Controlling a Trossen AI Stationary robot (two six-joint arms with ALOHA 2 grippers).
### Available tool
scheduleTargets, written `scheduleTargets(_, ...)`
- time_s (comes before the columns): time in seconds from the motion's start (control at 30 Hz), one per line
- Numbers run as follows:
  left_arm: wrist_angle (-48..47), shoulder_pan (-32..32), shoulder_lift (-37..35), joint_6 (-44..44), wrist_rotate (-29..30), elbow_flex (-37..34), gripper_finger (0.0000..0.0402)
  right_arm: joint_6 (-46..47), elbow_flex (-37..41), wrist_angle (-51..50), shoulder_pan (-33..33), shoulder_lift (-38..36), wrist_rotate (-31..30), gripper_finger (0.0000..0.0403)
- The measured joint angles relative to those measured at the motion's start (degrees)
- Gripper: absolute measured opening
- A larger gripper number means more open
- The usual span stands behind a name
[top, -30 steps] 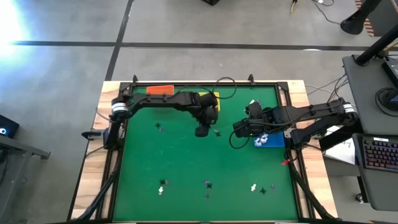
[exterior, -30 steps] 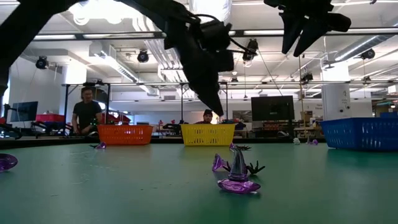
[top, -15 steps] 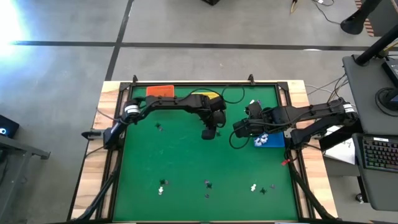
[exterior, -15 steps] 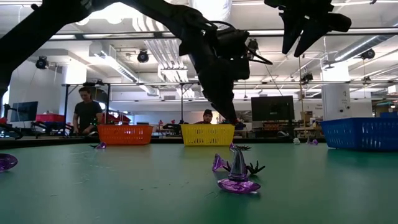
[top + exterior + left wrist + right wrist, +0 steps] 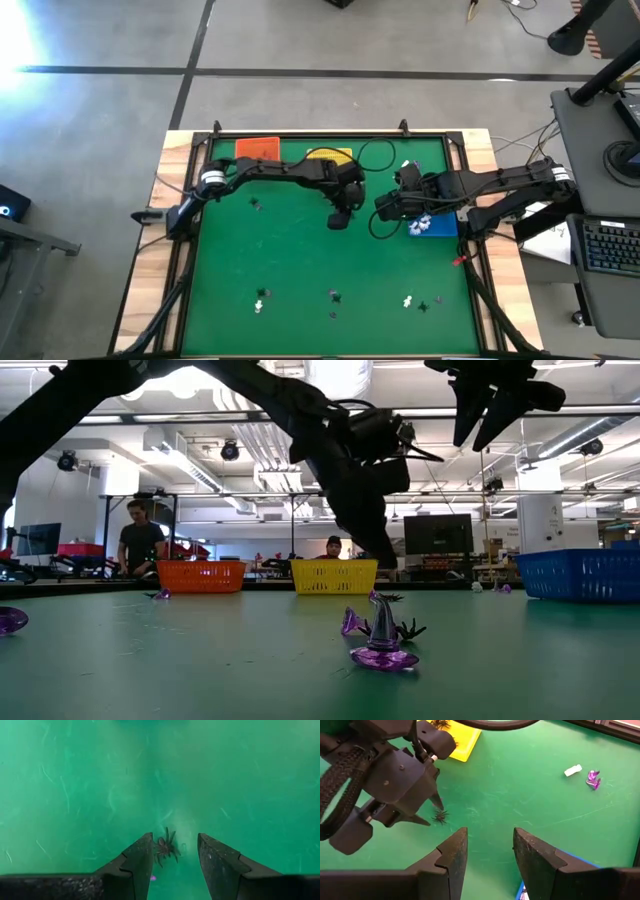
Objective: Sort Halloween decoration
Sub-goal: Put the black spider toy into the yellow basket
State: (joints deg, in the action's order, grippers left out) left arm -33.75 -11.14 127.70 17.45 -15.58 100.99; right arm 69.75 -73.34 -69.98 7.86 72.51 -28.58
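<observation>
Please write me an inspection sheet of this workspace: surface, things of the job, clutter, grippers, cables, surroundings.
Surface: green mat, wooden table edges.
Job's things: black spider on the mat between the left gripper's fingers; purple witch hat upright; small trinkets along the near edge; orange basket, yellow basket, blue basket.
Clutter: nothing seen.
Grippers: left gripper open, low over the spider; right gripper open, raised beside the blue basket.
Cables: black cable looping above the mat.
Surroundings: person standing behind the table.

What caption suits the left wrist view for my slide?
Open left gripper poised over a black spider on the green table.
</observation>
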Motion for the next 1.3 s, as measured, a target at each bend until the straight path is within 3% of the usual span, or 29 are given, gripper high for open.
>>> scheduleTargets(0.93,3.3,-0.1,4.2,-3.3,1.0,-2.4,0.0136,1.2,-0.1,0.9,0.0,0.0,0.1,0.0152)
scheduleTargets(1.1,3.5,0.0,4.3,-3.4,3.1,-2.4,0.011,1.2,-0.1,0.9,0.0,0.0,0.1,0.0153)
scheduleTargets(1.3,3.6,-0.1,4.3,-3.4,3.7,-2.5,0.0046,0.9,-0.1,1.2,0.0,0.0,0.1,0.0153)
